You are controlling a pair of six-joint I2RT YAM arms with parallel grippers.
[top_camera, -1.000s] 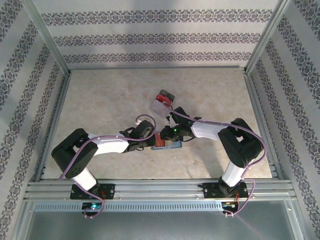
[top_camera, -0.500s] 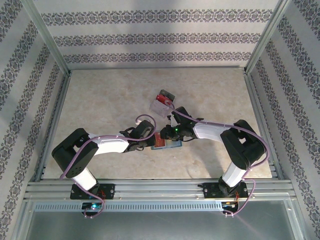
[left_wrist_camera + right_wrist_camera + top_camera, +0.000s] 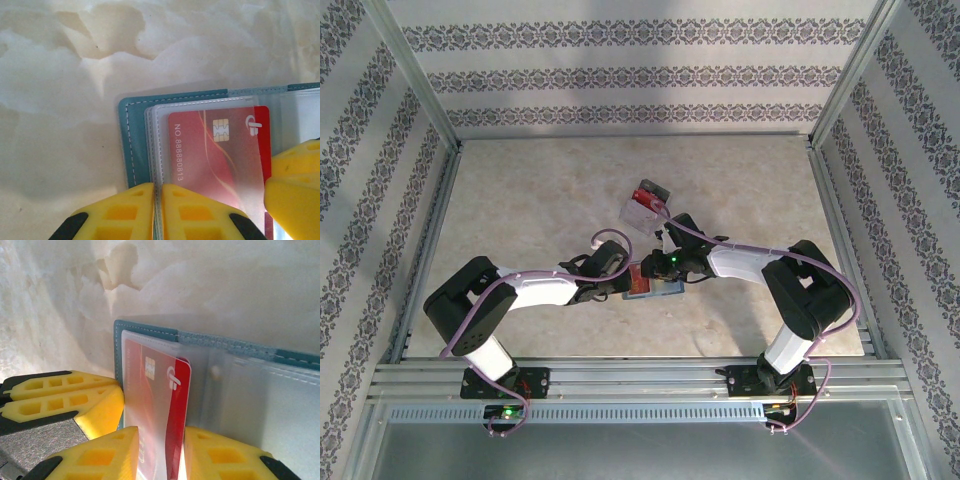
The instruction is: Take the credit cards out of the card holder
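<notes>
The card holder (image 3: pixel 653 289) lies open near the middle of the desk (image 3: pixel 520 200), a little toward its near edge, where it lay a second ago. The left pincer (image 3: pixel 157 192) stays clamped on the holder's teal edge and clear sleeves. The right pincer (image 3: pixel 159 436) is partly open astride the red card (image 3: pixel 177 390), which sits partly in its sleeve. Only the right arm's elbow has drifted slightly toward the desk's right edge. The clear box (image 3: pixel 640 210) sits beyond, unmoved.
</notes>
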